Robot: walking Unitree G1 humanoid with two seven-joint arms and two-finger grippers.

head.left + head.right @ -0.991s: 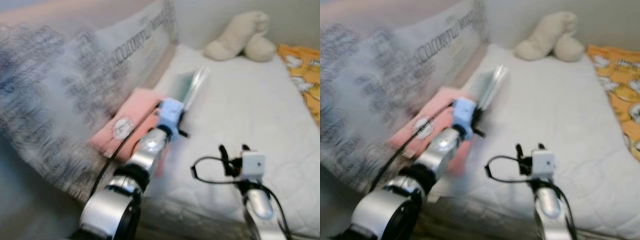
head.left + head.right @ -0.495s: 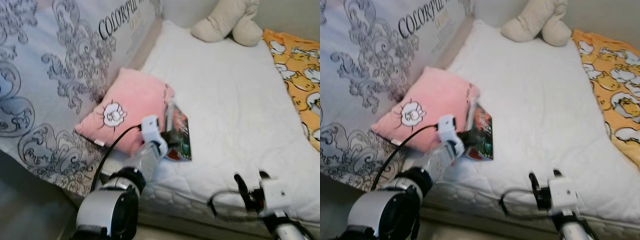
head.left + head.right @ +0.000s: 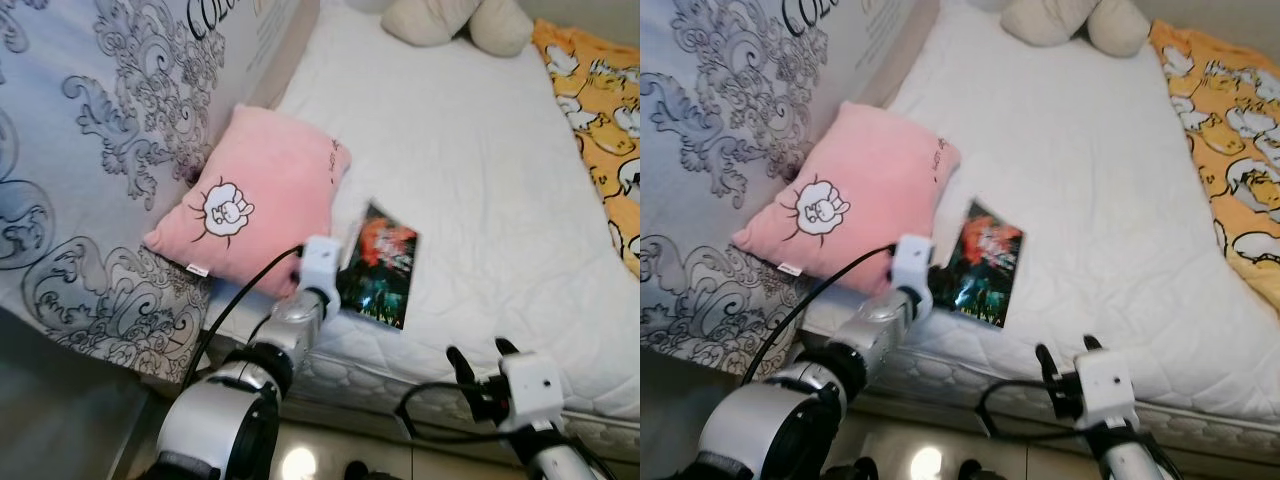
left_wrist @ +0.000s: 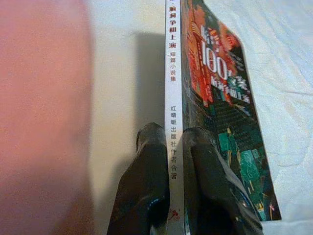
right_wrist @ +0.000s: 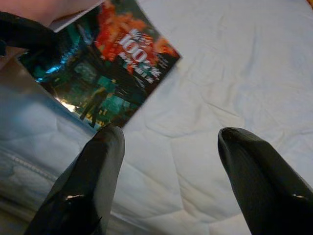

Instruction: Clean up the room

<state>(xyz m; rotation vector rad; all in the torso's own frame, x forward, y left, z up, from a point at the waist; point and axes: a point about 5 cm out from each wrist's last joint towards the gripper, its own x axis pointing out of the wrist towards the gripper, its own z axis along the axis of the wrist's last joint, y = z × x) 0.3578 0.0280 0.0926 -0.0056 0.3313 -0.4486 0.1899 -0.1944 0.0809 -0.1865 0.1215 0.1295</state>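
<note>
A paperback book [image 3: 382, 264] with a dark red and green cover lies on the white mattress [image 3: 470, 150], beside a pink pillow [image 3: 255, 205]. My left gripper [image 4: 173, 134] is shut on the book's white spine, one black finger on each side. In the eye views that gripper [image 3: 940, 285] sits at the book's near left edge, behind its white wrist camera. My right gripper [image 3: 480, 356] hovers open over the mattress's front edge, to the right of the book and apart from it. In the right wrist view the book [image 5: 105, 63] lies beyond the spread fingers [image 5: 102, 161].
A grey patterned fabric panel [image 3: 100, 150] runs along the bed's left side, behind the pillow. A beige plush toy [image 3: 455, 20] lies at the far end of the bed. A yellow printed blanket [image 3: 600, 110] covers the right side. Bare floor [image 3: 60, 400] shows below left.
The camera has tipped down and steadied. My left gripper has brought the book from upright beyond the pillow down onto the mattress near the front edge. The right gripper stays open.
</note>
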